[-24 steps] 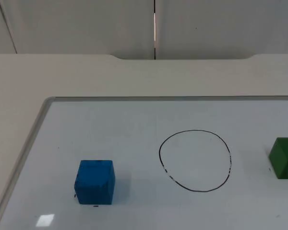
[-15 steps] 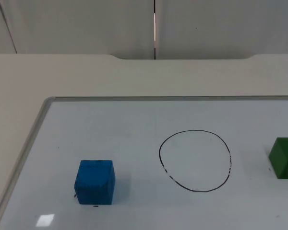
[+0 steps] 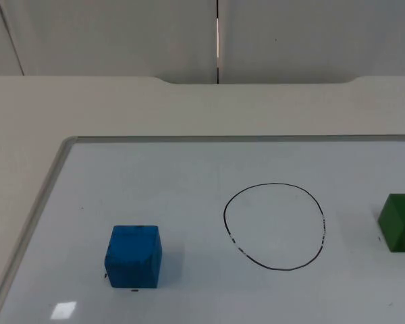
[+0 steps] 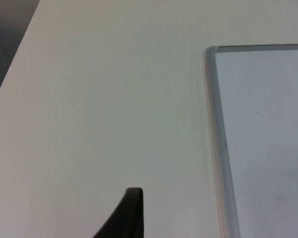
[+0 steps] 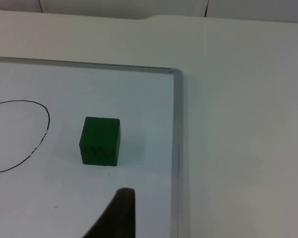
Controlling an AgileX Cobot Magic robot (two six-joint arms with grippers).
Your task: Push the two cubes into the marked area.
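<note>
Here the blue cube (image 3: 133,256) sits on the whiteboard (image 3: 189,169) left of the drawn black circle (image 3: 274,226), the green cube (image 3: 399,223) right of it, both outside the line. Left gripper (image 4: 129,218) hangs over bare table beside the board's edge, right gripper (image 5: 116,215) near the green cube; whether either is open, I cannot tell.

Overhead and right-wrist views sharing green cube (image 3: 399,223)

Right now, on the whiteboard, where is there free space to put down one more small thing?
A wide bare patch lies behind the blue cube, left of the drawn circle; the strip from the circle to the whiteboard's far frame is also bare. Inside the circle nothing lies. Tightest is the gap between circle and green cube.
</note>
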